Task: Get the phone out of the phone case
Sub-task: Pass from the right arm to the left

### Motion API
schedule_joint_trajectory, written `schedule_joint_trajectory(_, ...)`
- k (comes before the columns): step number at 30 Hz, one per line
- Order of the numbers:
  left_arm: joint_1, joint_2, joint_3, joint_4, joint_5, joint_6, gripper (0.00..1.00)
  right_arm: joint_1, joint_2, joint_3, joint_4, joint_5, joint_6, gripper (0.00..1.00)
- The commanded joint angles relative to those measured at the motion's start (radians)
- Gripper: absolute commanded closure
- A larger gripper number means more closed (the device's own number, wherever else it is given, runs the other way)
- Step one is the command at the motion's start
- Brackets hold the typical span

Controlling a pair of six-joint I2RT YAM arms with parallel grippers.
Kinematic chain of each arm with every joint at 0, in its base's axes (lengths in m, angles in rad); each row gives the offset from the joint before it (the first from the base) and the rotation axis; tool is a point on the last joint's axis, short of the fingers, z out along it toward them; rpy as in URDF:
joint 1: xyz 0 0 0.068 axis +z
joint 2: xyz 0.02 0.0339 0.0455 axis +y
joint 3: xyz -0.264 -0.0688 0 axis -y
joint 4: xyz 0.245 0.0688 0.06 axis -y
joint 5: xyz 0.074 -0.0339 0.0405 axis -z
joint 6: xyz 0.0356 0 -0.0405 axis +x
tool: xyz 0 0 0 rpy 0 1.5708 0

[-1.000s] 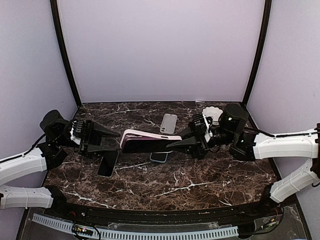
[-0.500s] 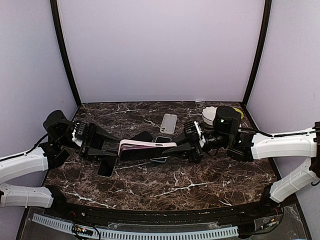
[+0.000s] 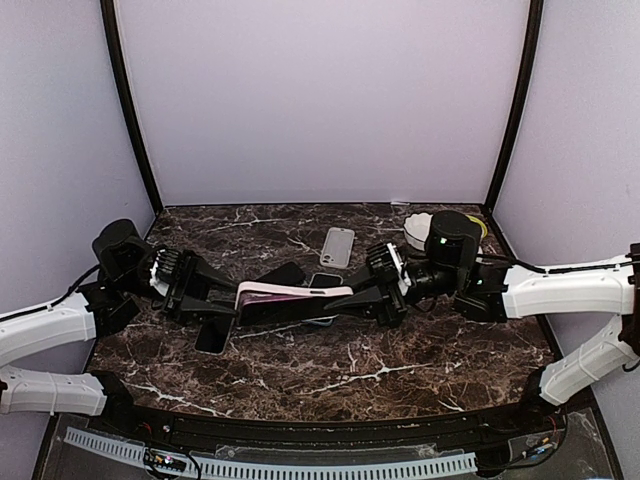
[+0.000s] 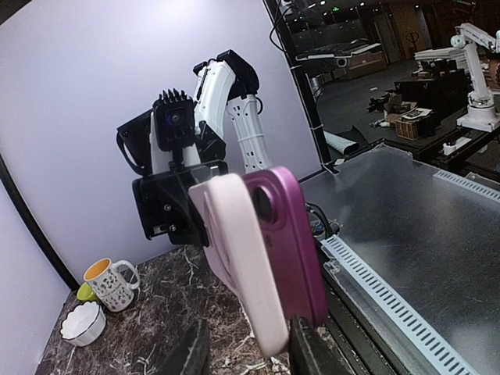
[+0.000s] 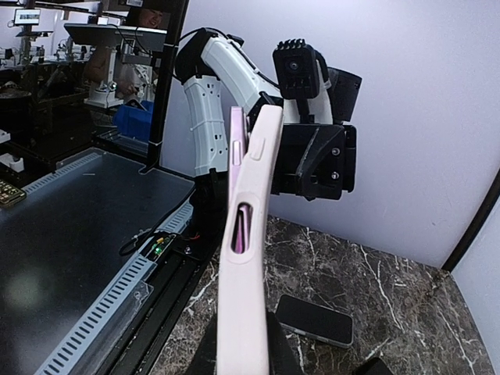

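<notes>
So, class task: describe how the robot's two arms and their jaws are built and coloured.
Both arms have glossy white link shells joined by black cylindrical joints, with thin black cables running alongside. Each ends in a black angular gripper, left and right, with wedge-shaped jaws. The rail by the left arm's base shows a small green light.

A dark marble-patterned table [image 3: 400,365] with white veining is seen. On it a black phone [image 3: 212,336] is laid at the left, a grey phone case [image 3: 337,246] near the back, a blue-edged phone [image 3: 322,281] at the middle, and a white bowl [image 3: 417,225] at the back right, beside a patterned mug [image 4: 111,283].
</notes>
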Motion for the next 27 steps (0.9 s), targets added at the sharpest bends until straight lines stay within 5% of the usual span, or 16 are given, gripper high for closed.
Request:
schedule_joint_trajectory(1, -0.005, 0.004, 0.031, -0.040, -0.059, 0.043, 0.64, 0.023, -0.005, 0.050, 0.088, -0.091, 0.028, 1.00)
schedule_joint_trajectory(8, -0.004, 0.009, 0.040, -0.070, -0.087, 0.078, 0.73, 0.045, 0.006, 0.067, 0.088, -0.114, 0.045, 1.00)
schedule_joint_trajectory(13, -0.005, 0.001, 0.052, -0.134, -0.208, 0.161, 0.99, 0.073, 0.017, 0.060, 0.121, -0.089, 0.075, 1.00)
schedule_joint_trajectory(18, -0.005, -0.014, 0.050, -0.166, -0.390, 0.226, 1.00, 0.086, 0.011, 0.056, 0.091, -0.088, 0.081, 1.00)
schedule_joint_trajectory(27, -0.005, -0.034, 0.041, -0.162, -0.512, 0.266, 0.98, 0.086, 0.006, 0.068, -0.003, -0.096, 0.058, 1.00)
